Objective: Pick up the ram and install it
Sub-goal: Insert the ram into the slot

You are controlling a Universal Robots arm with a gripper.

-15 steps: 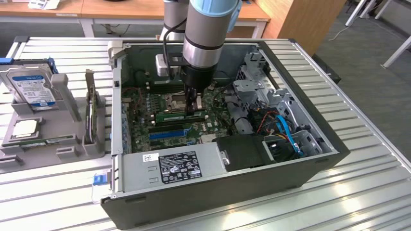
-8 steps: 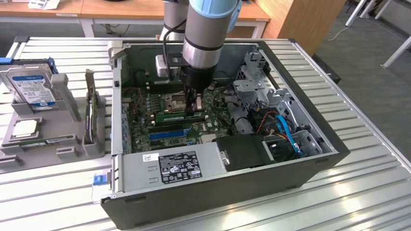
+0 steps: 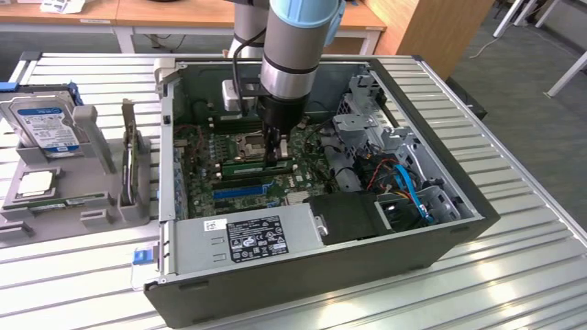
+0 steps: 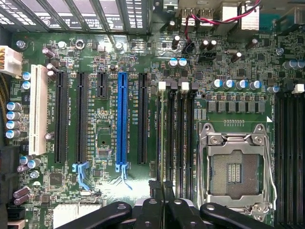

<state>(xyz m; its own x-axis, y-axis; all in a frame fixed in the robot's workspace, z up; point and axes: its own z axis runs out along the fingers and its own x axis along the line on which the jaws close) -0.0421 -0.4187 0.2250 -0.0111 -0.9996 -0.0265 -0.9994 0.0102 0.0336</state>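
Observation:
My gripper [image 3: 276,159] reaches straight down into the open computer case [image 3: 440,240], over the motherboard [image 3: 247,148]. Its two black fingers are shut on the ram [image 3: 249,167], a long green stick standing on edge at the memory slots beside the processor socket [image 4: 236,167]. In the wrist view the ram [image 4: 163,138] shows edge-on as a thin line running along one of the slots, up to a white clip [image 4: 162,86]. There the gripper [image 4: 163,187] pinches its near end. I cannot tell whether the stick is fully seated.
Grey holders [image 3: 18,230] on the exterior view's left carry a blue-labelled hard drive [image 3: 46,127], a square silver processor [image 3: 35,182] and another green stick [image 3: 69,203]. Inside the case are the power supply [image 3: 247,237], drive cages [image 3: 367,124] and blue cables [image 3: 408,189].

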